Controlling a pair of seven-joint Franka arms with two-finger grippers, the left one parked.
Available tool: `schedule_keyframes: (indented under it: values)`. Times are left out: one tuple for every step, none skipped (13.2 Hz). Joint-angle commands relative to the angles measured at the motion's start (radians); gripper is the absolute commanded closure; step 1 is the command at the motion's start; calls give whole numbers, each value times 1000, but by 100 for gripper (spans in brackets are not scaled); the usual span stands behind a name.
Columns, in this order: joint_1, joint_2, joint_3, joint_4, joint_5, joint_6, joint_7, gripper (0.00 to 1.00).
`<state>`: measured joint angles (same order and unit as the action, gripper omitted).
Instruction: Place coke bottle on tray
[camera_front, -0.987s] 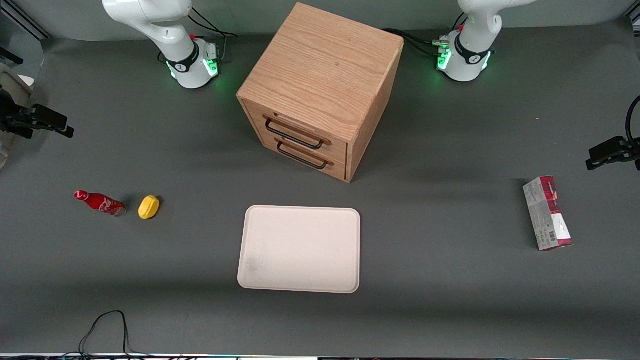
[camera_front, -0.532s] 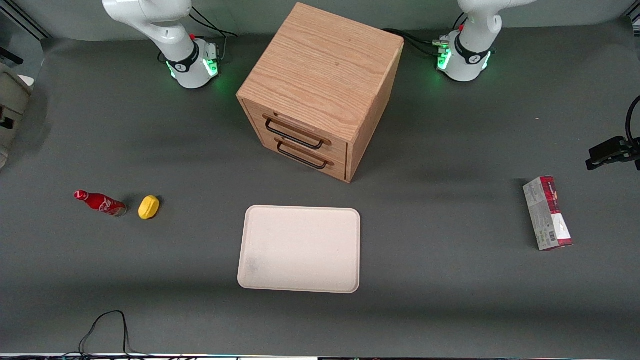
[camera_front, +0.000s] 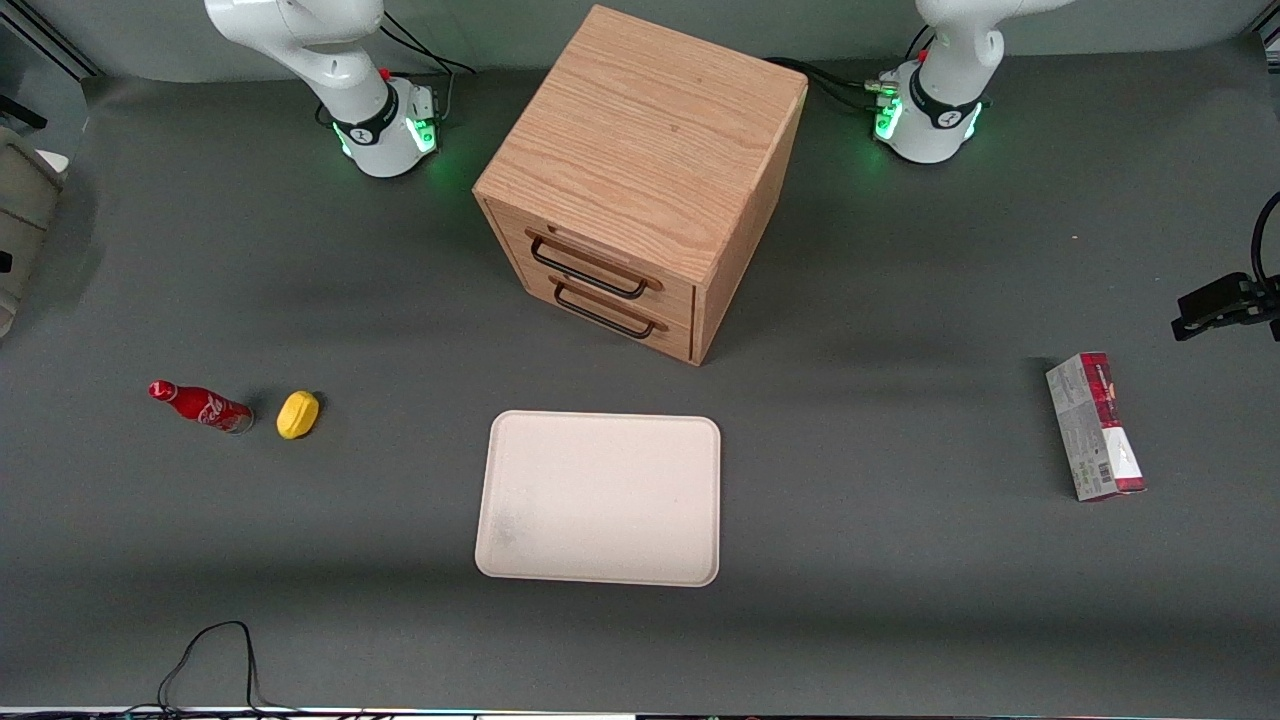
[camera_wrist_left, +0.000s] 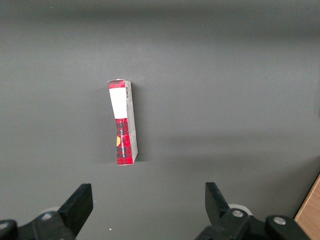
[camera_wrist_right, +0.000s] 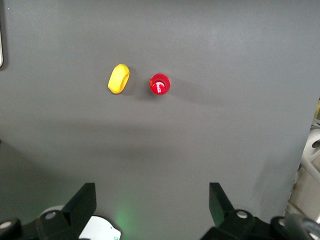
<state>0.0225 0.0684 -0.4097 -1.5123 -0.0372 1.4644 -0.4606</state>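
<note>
Two task items: bottle and tray, well apart on the bench.
Bottle: small, red, white script, red cap; stands upright on the bare bench toward the working arm's end. On the front camera's dial it sits at about 9 o'clock from the tray. Not on the tray.
Tray: cream-white, rounded corners, low rim; lies flat, nothing on it.
End effector: high over the bench, looking straight down on the bottle's cap; fingers spread wide, holding nothing, well clear of the bottle.
Yellow lump: lemon-shaped, just beside the bottle on its tray side, not touching it.
Cabinet: wooden, two drawers with dark handles, both closed; at 12 o'clock from the tray, farther from the front camera.
Carton: red and grey, lying flat toward the parked arm's end.
</note>
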Motion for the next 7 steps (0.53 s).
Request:
schedule_keyframes:
  values:
    - [8,7,-3,-84,8,66,-10,0]
    - [8,5,-3,-147,11,138,-9,0]
    - [7,5,-3,-216,22,221,-10,0]
    - [8,7,-4,-273,25,300,-9,0]
    - [8,17,-3,-326,26,380,-9,0]
    - [8,24,-3,-366,26,442,-9,0]
    - [8,36,-3,-396,26,489,-9,0]
